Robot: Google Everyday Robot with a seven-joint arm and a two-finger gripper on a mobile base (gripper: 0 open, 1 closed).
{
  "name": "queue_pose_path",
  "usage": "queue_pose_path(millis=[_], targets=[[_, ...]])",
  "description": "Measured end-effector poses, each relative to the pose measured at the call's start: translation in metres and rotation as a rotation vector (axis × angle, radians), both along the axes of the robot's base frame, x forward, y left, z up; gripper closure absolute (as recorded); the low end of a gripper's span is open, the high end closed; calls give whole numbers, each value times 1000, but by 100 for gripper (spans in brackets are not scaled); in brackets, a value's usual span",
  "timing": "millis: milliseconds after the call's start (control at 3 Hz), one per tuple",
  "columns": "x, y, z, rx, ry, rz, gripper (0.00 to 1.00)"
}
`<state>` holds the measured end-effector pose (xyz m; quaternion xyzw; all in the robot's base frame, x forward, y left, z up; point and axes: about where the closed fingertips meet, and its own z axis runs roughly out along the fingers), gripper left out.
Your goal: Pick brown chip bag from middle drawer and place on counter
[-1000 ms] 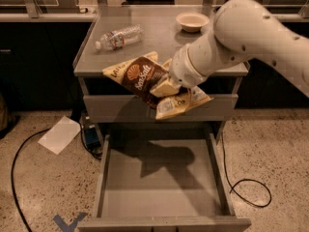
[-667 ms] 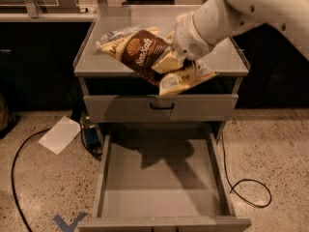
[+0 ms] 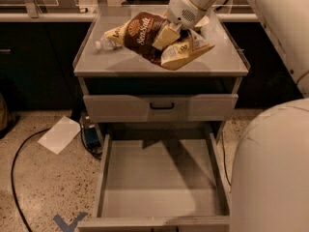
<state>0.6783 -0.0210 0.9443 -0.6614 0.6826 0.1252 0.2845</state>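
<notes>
The brown chip bag (image 3: 145, 36) is dark brown and cream-tan with white script. It hangs tilted in the air over the counter (image 3: 120, 62). My gripper (image 3: 166, 35) is shut on the bag's middle, its cream finger (image 3: 163, 36) pressed across it. The white arm reaches in from the upper right. The middle drawer (image 3: 161, 178) stands pulled out below, its flat grey floor bare. The bag covers most of the clear water bottle (image 3: 102, 43) lying on the counter behind it.
A closed upper drawer front (image 3: 161, 108) with a dark handle sits under the counter. A white paper (image 3: 60, 134) and a black cable (image 3: 19, 163) lie on the speckled floor at left. A white part of my arm fills the lower right.
My gripper has carried the bag up and back, from in front of the upper drawer to above the counter. The bag now hides most of the bottle.
</notes>
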Motion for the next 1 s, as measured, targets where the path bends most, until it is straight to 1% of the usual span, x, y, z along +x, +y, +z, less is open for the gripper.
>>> queue_pose_path(millis=[333, 667, 1000], targets=[[0, 0, 0, 0, 0, 0, 100], [36, -3, -8, 36, -51, -54, 100], [119, -7, -75, 3, -54, -130, 100]])
